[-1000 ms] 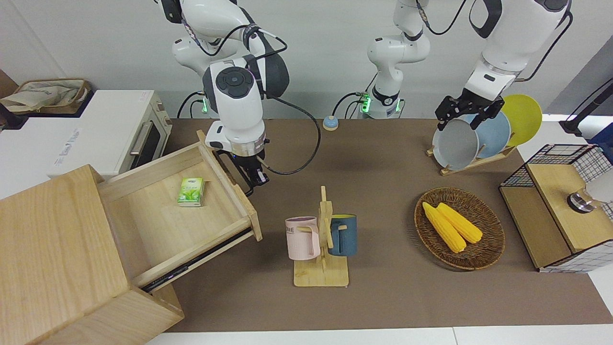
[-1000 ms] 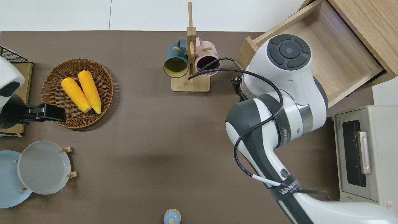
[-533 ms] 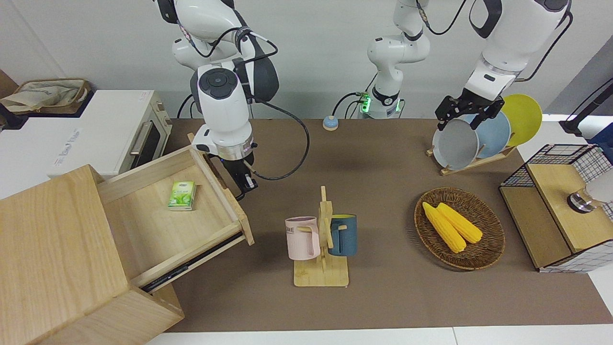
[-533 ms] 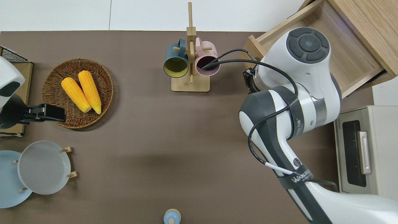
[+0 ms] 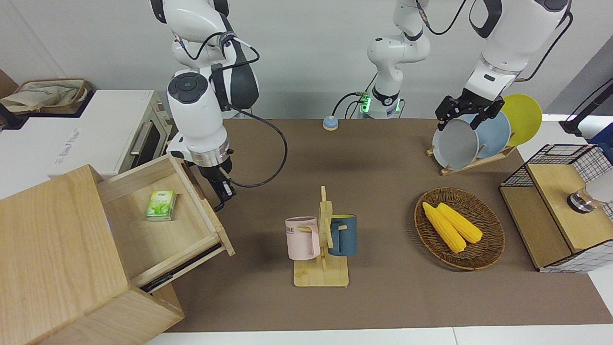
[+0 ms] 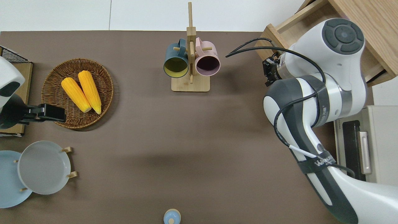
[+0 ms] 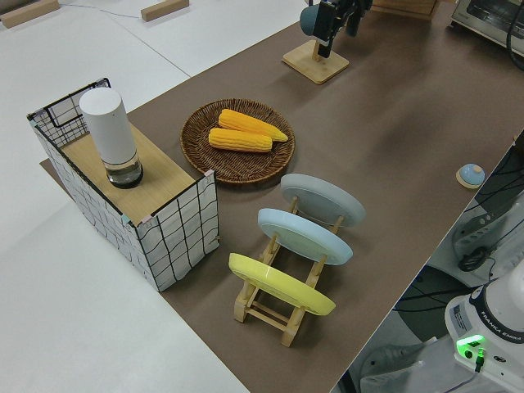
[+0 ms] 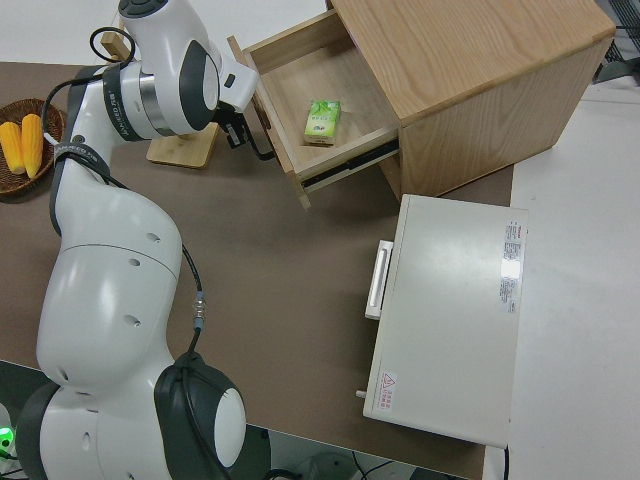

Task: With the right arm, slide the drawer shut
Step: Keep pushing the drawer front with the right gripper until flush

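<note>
wide shallow light-wood drawer (image 5: 165,225) with black bar handle: about half out of the large pale wooden box (image 5: 57,258) at the right arm's end of the table; front panel angled toward the table's middle. contents: one small green packet (image 5: 161,205), lying flat on the drawer floor.

right arm (image 5: 196,112), white with black joint bands and silver wrist ring: at work. its black two-finger gripper (image 5: 223,189) is set against the drawer's front at the handle; whether the fingers are spread or pressed together cannot be told.

left arm (image 5: 505,43): parked. its black gripper (image 5: 462,115): fingers spread wide open.

white toaster oven (image 5: 103,132): beside the wooden box, nearer to the robots.

wooden mug stand (image 5: 324,239): mid-table; pink mug (image 5: 302,238) and dark blue mug (image 5: 343,235) hung on it.

round wicker basket (image 5: 488,249): two yellow corn cobs (image 5: 451,226) in it, toward the left arm's end.
</note>
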